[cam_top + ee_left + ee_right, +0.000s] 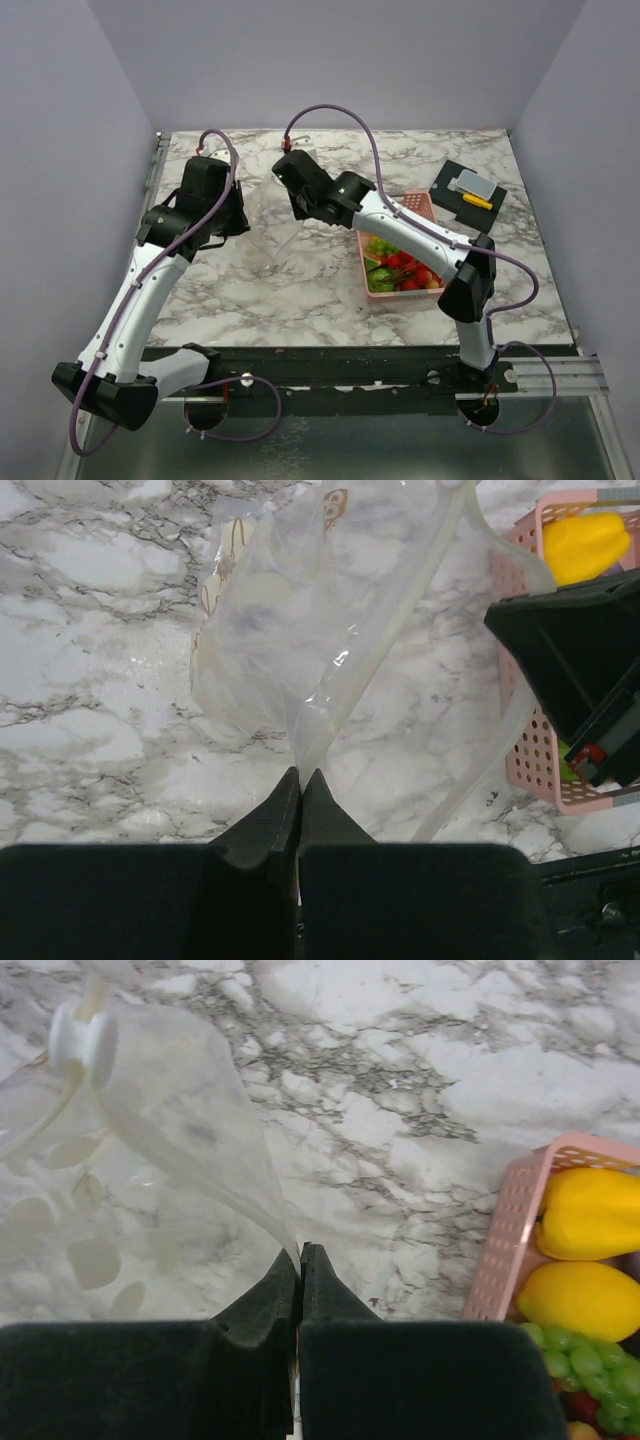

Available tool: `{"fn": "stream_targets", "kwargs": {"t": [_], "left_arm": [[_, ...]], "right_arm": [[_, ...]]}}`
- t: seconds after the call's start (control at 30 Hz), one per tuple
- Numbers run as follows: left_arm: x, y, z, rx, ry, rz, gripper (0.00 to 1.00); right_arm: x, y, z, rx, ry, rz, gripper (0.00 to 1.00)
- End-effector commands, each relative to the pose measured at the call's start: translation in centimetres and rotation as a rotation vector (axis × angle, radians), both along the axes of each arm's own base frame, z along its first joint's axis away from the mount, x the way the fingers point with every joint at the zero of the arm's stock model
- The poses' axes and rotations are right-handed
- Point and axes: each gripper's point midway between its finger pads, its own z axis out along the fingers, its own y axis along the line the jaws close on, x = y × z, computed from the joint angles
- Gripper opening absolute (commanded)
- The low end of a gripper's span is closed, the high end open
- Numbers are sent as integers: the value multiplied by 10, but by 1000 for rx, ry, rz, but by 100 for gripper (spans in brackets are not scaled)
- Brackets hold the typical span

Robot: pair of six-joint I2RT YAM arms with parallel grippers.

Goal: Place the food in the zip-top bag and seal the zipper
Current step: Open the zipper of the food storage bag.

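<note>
Left hand (301,780) and right hand (300,1255) each pinch the zip-top bag (290,630), apparently empty; the food (590,1210) lies in the pink basket (505,1230); filling and sealing remain.

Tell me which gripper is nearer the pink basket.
Right. The right gripper pinches the zip-top bag a short way from the pink basket. The left gripper pinches the bag's opposite side, farther from the basket.
</note>
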Motion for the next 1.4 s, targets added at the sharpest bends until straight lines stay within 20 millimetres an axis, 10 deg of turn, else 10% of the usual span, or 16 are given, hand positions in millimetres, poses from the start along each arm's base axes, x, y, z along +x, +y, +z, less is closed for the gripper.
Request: {"fn": "stream_targets", "kwargs": {"t": [0.0, 0.57, 1.37], "left_arm": [[-13, 6, -2, 52, 45, -28, 0], [-12, 16, -2, 128, 74, -32, 0], [36, 22, -5, 252, 3, 48, 0]], "right_arm": [[15, -40, 9, -158, -131, -107, 1], [65, -108, 75, -192, -414, -344, 1], [26, -24, -48, 257, 163, -73, 1]]}}
